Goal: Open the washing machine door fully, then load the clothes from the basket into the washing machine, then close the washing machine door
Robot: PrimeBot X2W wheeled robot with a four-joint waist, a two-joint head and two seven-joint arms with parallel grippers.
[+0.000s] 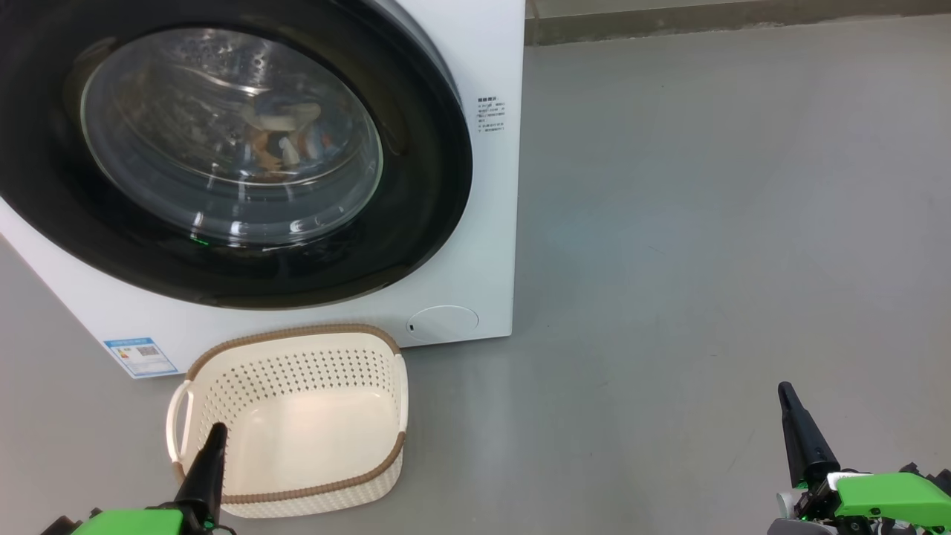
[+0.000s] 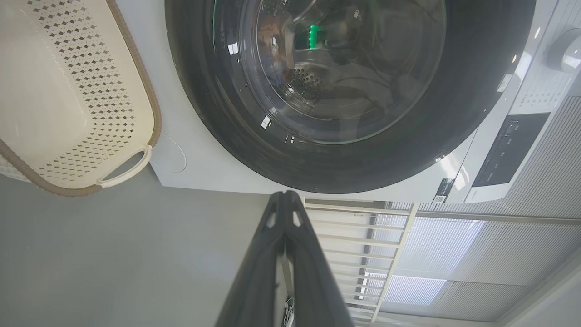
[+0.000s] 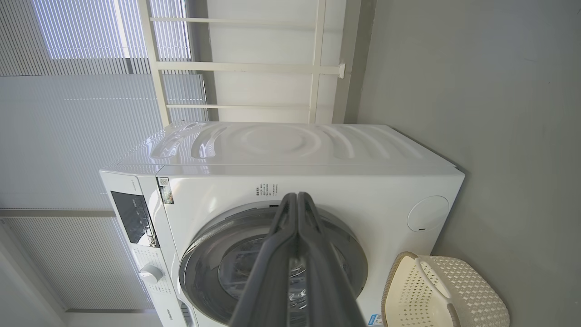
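The washing machine (image 1: 492, 223) is a white box at the upper left of the head view. The washing machine door (image 1: 427, 186) lies flat against its front, shut. Through the glass I see the clothes (image 1: 286, 141), pale with orange patches, lying inside the drum. The cream basket (image 1: 297, 368) stands on the floor just in front of the machine, with nothing in it. My left gripper (image 1: 216, 429) is shut, its tip over the basket's near left corner. My right gripper (image 1: 784, 389) is shut over bare floor far to the right. Both wrist views show shut fingers, the left gripper (image 2: 285, 195) and the right gripper (image 3: 297, 196).
Grey floor (image 1: 706, 223) stretches to the right of the machine as far as a wall base (image 1: 743, 22). A round flap (image 1: 443, 324) and a blue label (image 1: 140, 357) sit low on the machine's front. Its control panel (image 2: 504, 154) is at the top.
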